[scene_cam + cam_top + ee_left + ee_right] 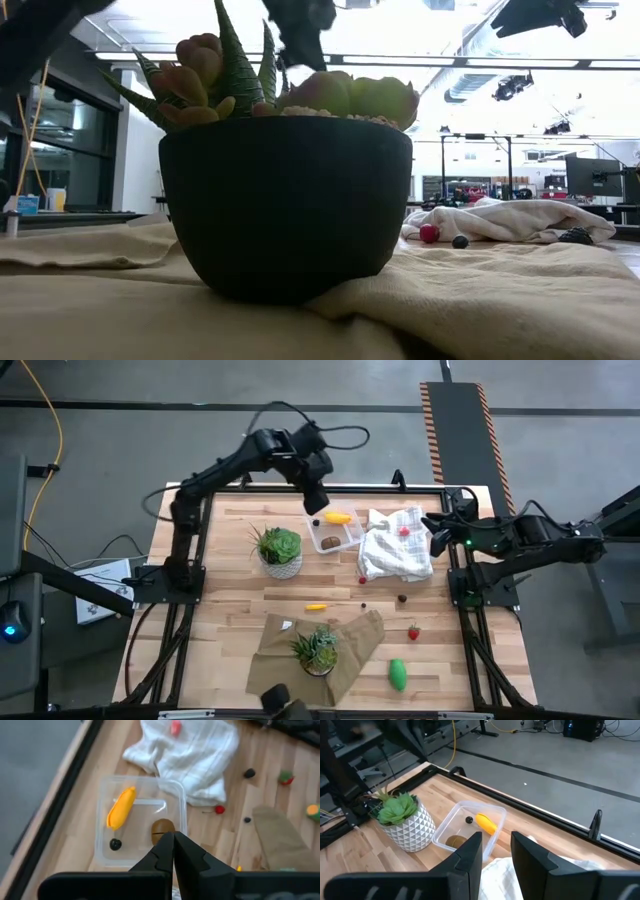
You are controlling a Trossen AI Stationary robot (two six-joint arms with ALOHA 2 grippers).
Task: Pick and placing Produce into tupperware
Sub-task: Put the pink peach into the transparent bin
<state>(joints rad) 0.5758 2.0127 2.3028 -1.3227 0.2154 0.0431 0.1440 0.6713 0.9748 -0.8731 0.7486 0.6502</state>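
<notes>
The clear tupperware (102, 795) stands on the table by its flat bottom, near the far edge. Inside it lie a yellow oblong piece (121, 808), a brown ball (163, 826) and a tiny dark one (115, 844). My left gripper (316, 506) hangs shut and empty above the tupperware (347, 543). My right gripper (496, 845) waits open at the table's right, beside the white cloth (397, 548). More produce lies loose on the table: a yellow piece (315, 606), a red berry (363, 580), a strawberry (413, 631) and a green piece (398, 674).
A red berry (404, 531) rests on the white cloth. A leafy plant in a white pot (280, 552) stands left of the tupperware. A succulent in a dark pot (318, 650) sits on a tan cloth (355, 645) near the front edge. Tiny dark pieces (402, 598) lie mid-table.
</notes>
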